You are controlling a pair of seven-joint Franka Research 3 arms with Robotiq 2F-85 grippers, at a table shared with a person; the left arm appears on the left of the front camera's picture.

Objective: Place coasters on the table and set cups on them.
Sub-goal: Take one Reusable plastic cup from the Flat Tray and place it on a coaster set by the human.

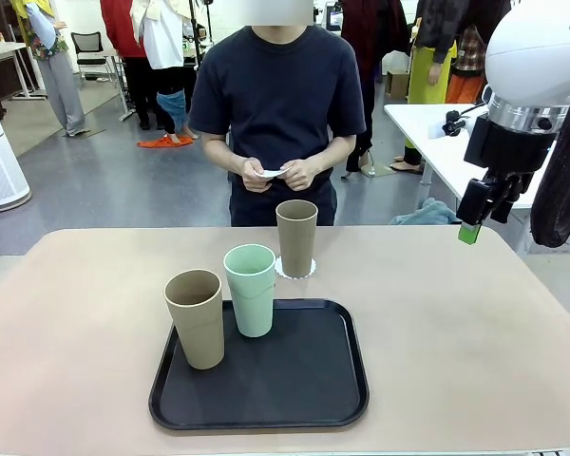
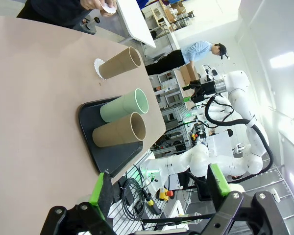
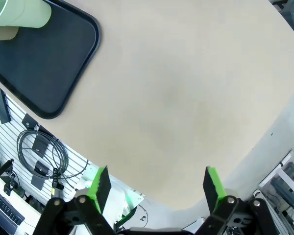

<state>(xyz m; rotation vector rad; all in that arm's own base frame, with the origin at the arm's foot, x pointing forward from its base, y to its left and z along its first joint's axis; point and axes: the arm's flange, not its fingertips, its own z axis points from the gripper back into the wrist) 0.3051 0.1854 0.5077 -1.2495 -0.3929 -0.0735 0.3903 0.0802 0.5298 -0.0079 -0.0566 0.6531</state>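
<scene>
Currently one cup sits on a coaster, two on the tray. Your left gripper and right gripper hang spread, empty; next likely needs another coaster laid.

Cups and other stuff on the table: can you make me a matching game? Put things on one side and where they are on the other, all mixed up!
Things:
1. mint green cup
2. far tan cup
3. loose coaster
4. right arm's fingers

Places or states:
A. in the person's hands
B. spread apart, holding nothing
C. on the black tray
D. on the placed coaster on the table

Pairs: 1-C, 2-D, 3-A, 4-B
</scene>
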